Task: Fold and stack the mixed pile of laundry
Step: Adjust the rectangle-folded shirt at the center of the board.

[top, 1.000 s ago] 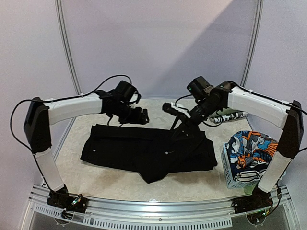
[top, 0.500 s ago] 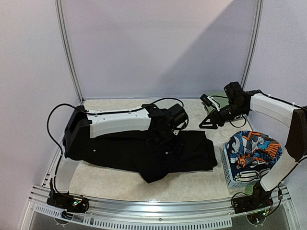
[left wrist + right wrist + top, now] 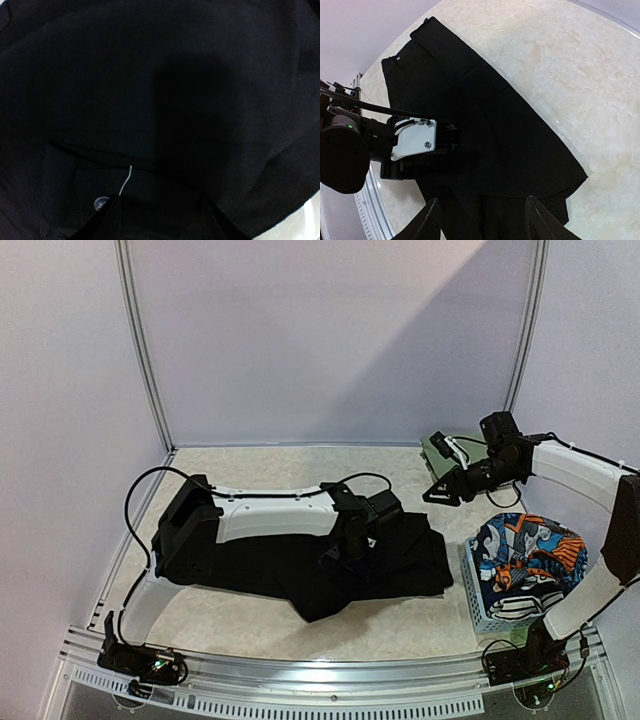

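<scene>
1. The left arm reaches across the table (image 3: 250,465), and the left gripper (image 3: 352,540) is down on the large black garment (image 3: 300,580), near its middle.
2. In the left wrist view, black cloth fills almost everything. The two fingers (image 3: 116,221) are dark against it, so it cannot be told how far apart they stand or whether they hold the cloth.
3. The black garment lies spread flat in the middle of the table.
4. The right gripper (image 3: 436,492) hangs in the air beyond the garment's right end. Its jaws stand apart with nothing between them.
5. Just behind it lies a folded olive-green cloth (image 3: 437,448).
6. At the right edge stands a pale blue basket (image 3: 488,615), and the cartoon-print garment (image 3: 525,550) is heaped in it.
</scene>
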You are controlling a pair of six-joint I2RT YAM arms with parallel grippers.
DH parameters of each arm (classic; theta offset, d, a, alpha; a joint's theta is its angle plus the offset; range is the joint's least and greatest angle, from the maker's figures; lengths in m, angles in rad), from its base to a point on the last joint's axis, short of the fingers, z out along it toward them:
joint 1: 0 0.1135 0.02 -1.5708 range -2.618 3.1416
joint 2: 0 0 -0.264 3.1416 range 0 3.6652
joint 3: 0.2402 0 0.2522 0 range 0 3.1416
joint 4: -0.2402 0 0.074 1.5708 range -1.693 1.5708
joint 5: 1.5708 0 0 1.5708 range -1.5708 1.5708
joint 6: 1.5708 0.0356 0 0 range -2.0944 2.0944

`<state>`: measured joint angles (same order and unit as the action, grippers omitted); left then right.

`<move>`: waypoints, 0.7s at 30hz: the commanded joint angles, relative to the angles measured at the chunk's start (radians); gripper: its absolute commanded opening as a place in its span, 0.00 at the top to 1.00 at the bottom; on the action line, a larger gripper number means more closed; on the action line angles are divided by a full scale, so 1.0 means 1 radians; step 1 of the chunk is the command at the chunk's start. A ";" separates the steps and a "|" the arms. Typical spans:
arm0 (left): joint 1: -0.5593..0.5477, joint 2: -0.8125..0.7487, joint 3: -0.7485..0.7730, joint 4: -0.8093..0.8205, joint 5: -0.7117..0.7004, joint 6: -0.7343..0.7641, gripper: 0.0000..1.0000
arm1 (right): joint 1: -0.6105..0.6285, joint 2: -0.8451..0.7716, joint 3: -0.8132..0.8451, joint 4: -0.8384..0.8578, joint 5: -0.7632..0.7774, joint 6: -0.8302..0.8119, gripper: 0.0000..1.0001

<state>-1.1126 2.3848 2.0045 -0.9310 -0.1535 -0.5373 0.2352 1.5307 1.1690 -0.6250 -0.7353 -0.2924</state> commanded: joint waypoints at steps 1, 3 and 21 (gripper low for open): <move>-0.004 -0.009 -0.029 0.032 -0.029 -0.030 0.51 | -0.002 -0.013 -0.017 0.017 -0.020 0.007 0.42; -0.003 -0.014 -0.031 0.039 -0.040 -0.032 0.59 | -0.002 -0.011 -0.015 0.018 -0.021 0.007 0.43; 0.091 -0.678 -0.502 0.022 -0.265 -0.080 1.00 | 0.005 0.094 0.021 0.022 0.042 -0.011 0.44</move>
<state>-1.0515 1.8328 1.6299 -0.9024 -0.3088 -0.5766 0.2352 1.5444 1.1648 -0.6083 -0.7372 -0.2932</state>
